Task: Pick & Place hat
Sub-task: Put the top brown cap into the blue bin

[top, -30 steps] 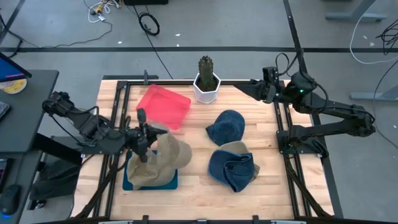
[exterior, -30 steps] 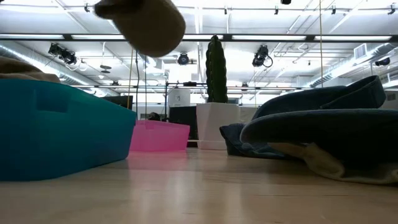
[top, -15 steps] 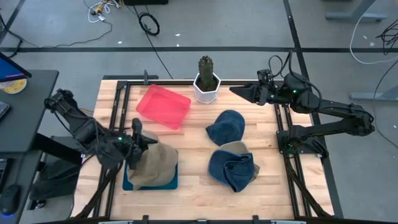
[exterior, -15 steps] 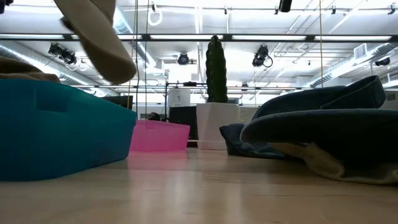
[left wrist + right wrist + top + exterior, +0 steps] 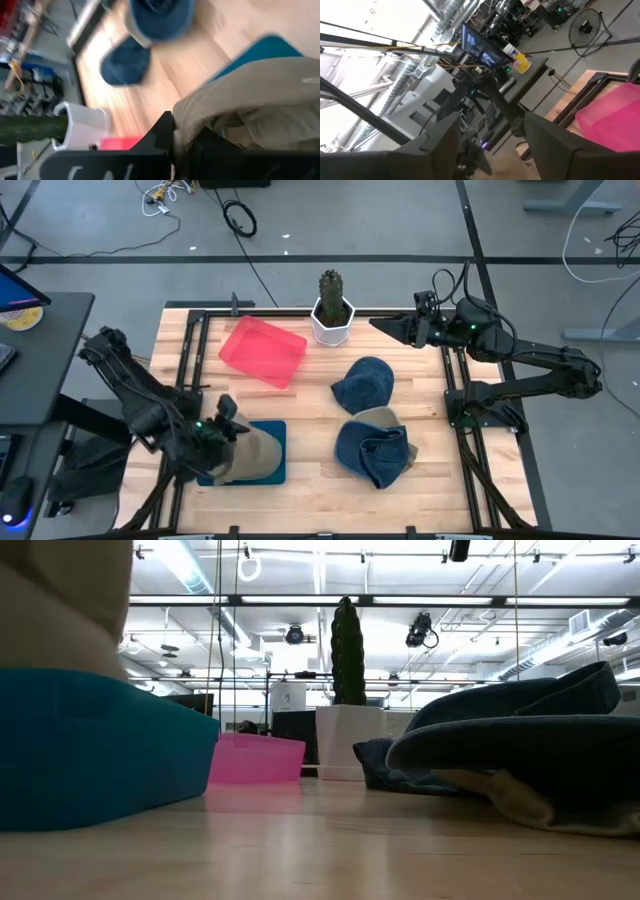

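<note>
The tan hat (image 5: 252, 456) hangs from my left gripper over the teal bin (image 5: 274, 430) at the table's near left. My left gripper (image 5: 225, 423) stands at the hat's far-left end and is shut on it; the left wrist view shows the tan hat (image 5: 250, 95) bulging over the teal bin (image 5: 270, 42). In the low view the tan hat (image 5: 60, 610) rises above the teal bin's wall (image 5: 100, 750). My right gripper (image 5: 385, 326) hovers open over the table's far right, touching nothing. My left gripper (image 5: 182, 147) pinches a fold of the tan hat's edge (image 5: 186, 117) between its two fingers. It comes slanting down from the table's left side. The rest of the hat spreads away from the fingers and hangs over the teal bin.
A pink bin (image 5: 263, 350) sits at the far left, with a potted cactus (image 5: 332, 305) beside it at the far edge. A blue hat (image 5: 363, 383) and a blue-and-tan hat (image 5: 375, 448) lie on the right half. Bare wood shows in the middle.
My left gripper has moved down and toward the table's near-left, carrying the tan hat. The hat, which hung over the teal bin's right side, now hangs lower over the bin. My right arm has swung slightly toward the left.
</note>
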{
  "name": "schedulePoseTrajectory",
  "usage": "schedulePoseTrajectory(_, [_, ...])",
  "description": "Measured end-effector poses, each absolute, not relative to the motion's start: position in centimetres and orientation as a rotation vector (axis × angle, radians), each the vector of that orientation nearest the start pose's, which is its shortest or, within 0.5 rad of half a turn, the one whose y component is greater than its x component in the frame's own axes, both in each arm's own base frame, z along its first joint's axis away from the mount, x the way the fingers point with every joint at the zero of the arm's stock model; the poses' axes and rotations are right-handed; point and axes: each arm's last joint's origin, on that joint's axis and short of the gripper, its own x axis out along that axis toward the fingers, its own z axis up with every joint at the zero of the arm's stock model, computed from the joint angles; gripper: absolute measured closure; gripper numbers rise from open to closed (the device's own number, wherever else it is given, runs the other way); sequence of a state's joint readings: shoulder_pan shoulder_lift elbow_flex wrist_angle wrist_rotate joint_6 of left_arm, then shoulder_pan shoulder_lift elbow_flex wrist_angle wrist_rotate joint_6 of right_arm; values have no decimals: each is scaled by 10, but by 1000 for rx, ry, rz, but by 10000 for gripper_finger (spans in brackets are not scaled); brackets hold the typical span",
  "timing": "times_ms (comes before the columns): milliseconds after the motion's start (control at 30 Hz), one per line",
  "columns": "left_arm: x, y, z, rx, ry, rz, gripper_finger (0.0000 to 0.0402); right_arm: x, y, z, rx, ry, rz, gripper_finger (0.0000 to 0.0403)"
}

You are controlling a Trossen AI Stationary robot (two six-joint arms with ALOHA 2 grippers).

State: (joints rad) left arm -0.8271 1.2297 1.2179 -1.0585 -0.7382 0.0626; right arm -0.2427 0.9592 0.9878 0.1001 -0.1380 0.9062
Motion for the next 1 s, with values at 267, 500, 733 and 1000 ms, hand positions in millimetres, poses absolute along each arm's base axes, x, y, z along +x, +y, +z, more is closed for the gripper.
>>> schedulePoseTrajectory(267, [171,-164,303,884,909,-75,383,202,-46,399,880,-164,-42,181])
schedulePoseTrajectory(500, [183,-184,283,999,931,-127,383,202,-46,398,875,-158,-44,181])
schedulePoseTrajectory(733, [180,-180,255,1126,1001,-153,383,202,-46,398,872,-157,-43,181])
schedulePoseTrajectory(1000, [171,-173,239,1170,1068,-137,383,203,-46,397,869,-142,-38,181])
